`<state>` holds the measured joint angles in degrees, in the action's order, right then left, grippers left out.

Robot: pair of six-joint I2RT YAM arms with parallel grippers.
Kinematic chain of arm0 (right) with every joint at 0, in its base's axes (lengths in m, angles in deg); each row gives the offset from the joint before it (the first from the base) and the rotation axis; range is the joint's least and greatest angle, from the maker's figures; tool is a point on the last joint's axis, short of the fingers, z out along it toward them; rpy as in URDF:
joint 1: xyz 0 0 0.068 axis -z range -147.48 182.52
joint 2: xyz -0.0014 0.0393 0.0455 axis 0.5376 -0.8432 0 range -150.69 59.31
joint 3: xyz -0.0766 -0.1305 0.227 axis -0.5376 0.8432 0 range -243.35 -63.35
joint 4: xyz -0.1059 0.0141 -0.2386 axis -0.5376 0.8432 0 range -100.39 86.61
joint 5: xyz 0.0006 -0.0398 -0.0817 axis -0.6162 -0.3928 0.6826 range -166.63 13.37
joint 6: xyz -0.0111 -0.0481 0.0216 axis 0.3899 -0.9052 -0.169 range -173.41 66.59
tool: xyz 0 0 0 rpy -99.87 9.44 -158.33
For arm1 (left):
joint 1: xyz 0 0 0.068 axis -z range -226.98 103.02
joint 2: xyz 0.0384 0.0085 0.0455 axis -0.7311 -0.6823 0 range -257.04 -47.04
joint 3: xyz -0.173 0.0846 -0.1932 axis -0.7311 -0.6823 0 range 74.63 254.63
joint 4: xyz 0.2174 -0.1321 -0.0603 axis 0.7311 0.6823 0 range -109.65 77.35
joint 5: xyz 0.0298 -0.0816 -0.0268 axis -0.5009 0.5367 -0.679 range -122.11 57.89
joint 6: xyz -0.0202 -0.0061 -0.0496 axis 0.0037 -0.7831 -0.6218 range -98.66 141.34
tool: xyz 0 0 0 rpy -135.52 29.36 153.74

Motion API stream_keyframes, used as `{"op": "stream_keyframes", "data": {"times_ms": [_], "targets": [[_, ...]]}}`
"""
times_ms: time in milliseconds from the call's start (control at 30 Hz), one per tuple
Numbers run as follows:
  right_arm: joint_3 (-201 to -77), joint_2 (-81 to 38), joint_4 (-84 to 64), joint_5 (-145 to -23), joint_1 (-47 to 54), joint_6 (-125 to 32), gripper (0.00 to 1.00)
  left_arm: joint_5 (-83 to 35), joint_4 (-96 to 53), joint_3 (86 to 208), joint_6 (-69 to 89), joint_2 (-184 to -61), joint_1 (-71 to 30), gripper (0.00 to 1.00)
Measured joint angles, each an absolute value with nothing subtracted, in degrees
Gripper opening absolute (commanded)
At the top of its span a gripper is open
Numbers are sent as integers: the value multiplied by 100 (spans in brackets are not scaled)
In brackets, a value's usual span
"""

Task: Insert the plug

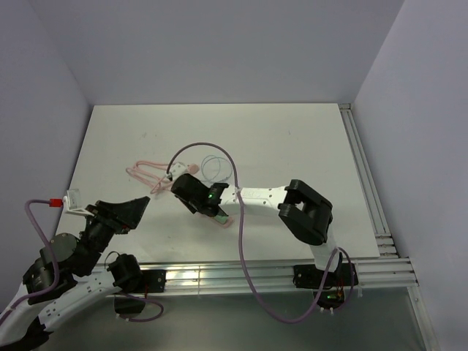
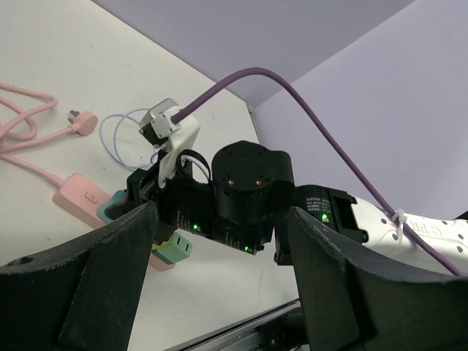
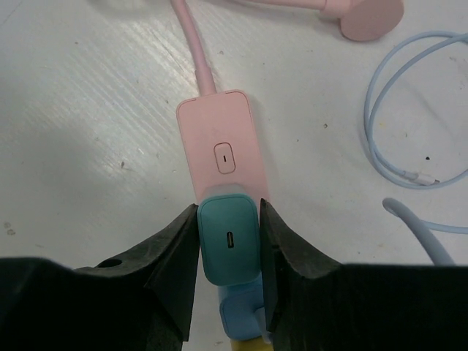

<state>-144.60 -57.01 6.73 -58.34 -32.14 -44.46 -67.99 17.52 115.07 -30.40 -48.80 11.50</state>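
Observation:
A teal plug with a small port in its face sits on the pink power strip, just below the strip's switch. My right gripper is shut on the teal plug, one finger on each side. Behind it on the same strip are a light blue plug and a green plug. In the top view my right gripper hides most of the strip. My left gripper hangs open and empty near the table's front left, facing the right arm.
The strip's pink cord lies coiled at the left, ending in a pink wall plug. A thin light blue cable loops behind the strip. A purple cable arches over the right arm. Metal rails run along the near and right edges.

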Motion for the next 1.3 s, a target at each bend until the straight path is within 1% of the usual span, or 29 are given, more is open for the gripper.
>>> {"op": "stream_keyframes", "data": {"times_ms": [200,467,733,767,800,867,900,967,1033,1067,1133,1200,1300], "targets": [[-13721,-5410,-249,-5758,-3243,-4269,0,-6786,1699,11459,-3042,-4876,1150,78],[-13311,-5335,-903,-5708,-3252,-4162,0,-6707,1655,11426,-3038,-5147,1150,78],[-13195,-5333,-1178,-5404,-3335,-4053,0,-6535,1537,11429,-3001,-5252,1150,79],[-13195,-5333,-1189,-5334,-3354,-4038,2,-6517,1533,11429,-2992,-5280,1150,79],[-13195,-5333,-1191,-5275,-3372,-4020,11,-6498,1531,11429,-2983,-5304,1150,79],[-13236,-5335,-1143,-5141,-3416,-3981,23,-6487,1531,11429,-2975,-5319,1150,79],[-13278,-5335,-1086,-5061,-3448,-3963,40,-6487,1529,11429,-2975,-5319,1150,79],[-13367,-5346,-962,-4923,-3516,-3928,54,-6491,1533,11429,-2979,-5319,1150,80],[-13472,-5296,-887,-4759,-3558,-3887,59,-6493,1535,11429,-2994,-5317,1150,80],[-13551,-5307,-820,-4755,-3560,-3869,64,-6495,1535,11429,-3003,-5313,1150,80],[-13660,-5307,-638,-4842,-3569,-3843,67,-6495,1542,11426,-3042,-5285,1150,81],[-13772,-5292,-396,-4923,-3586,-3847,74,-6498,1551,11416,-3073,-5210,1150,82],[-13883,-5174,83,-5069,-3608,-3898,75,-6519,1557,11407,-3139,-5127,1150,84]]}}
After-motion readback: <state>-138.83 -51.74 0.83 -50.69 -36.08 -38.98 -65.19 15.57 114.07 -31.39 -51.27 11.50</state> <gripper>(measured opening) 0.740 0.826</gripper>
